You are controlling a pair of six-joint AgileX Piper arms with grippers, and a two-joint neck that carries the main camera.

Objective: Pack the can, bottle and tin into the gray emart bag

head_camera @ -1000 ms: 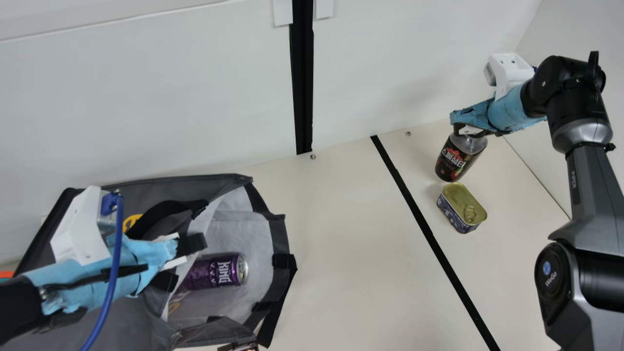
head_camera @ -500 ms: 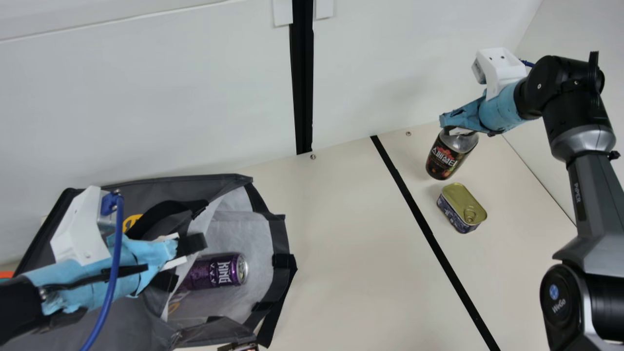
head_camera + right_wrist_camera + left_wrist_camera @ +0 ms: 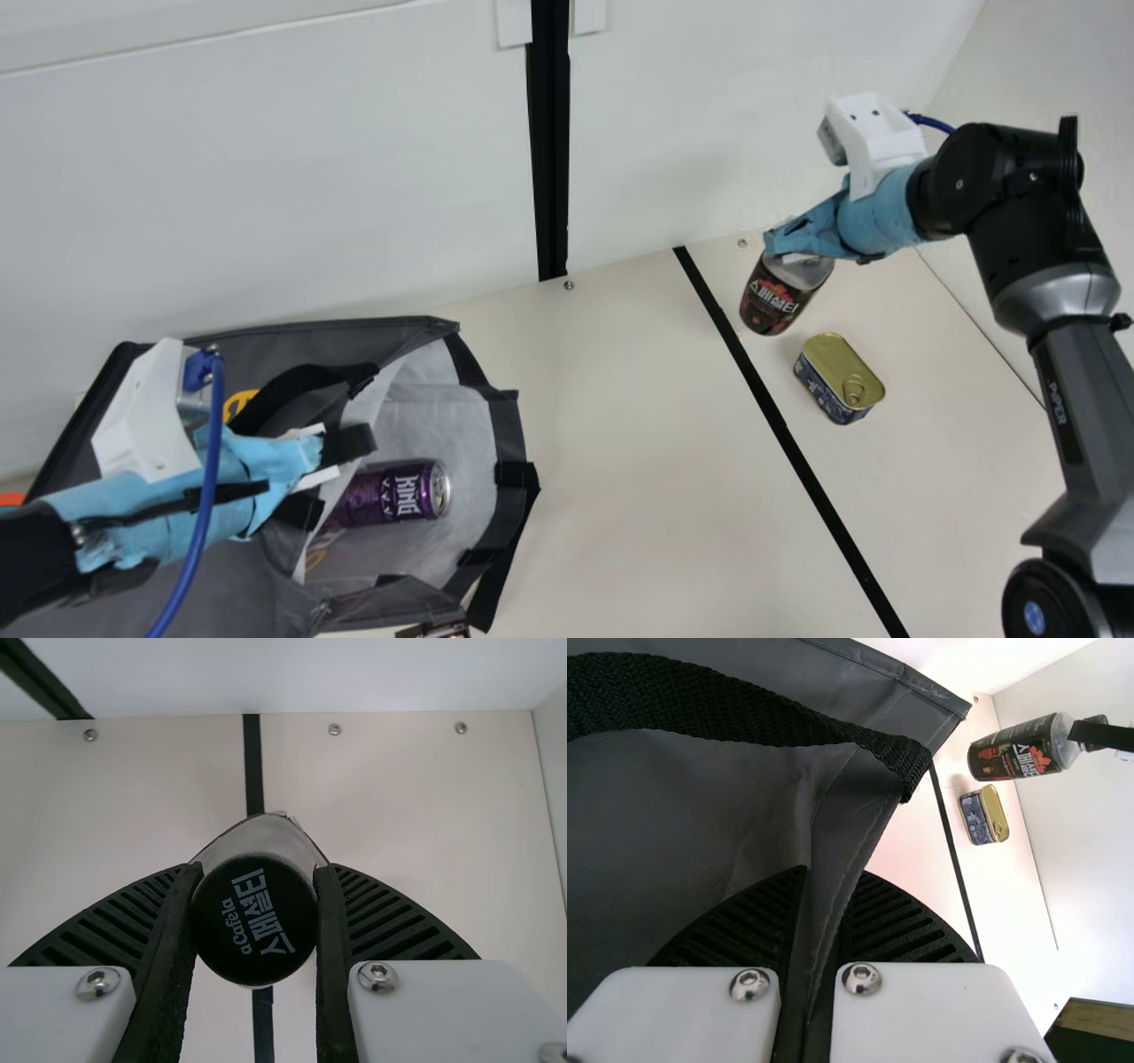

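My right gripper [image 3: 257, 870] pinches the black-capped bottle [image 3: 769, 301] near the far edge of the desk [image 3: 620, 399]; I should pass it high into the gray bag [image 3: 507, 421], whose wall my left gripper [image 3: 832, 873] clamps; lower it beside the can [image 3: 390, 492].

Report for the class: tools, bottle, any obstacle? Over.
Left tool gripping bag. Right tool gripping bottle, tilted. Bag's open rim could obstruct; tin near bottle.
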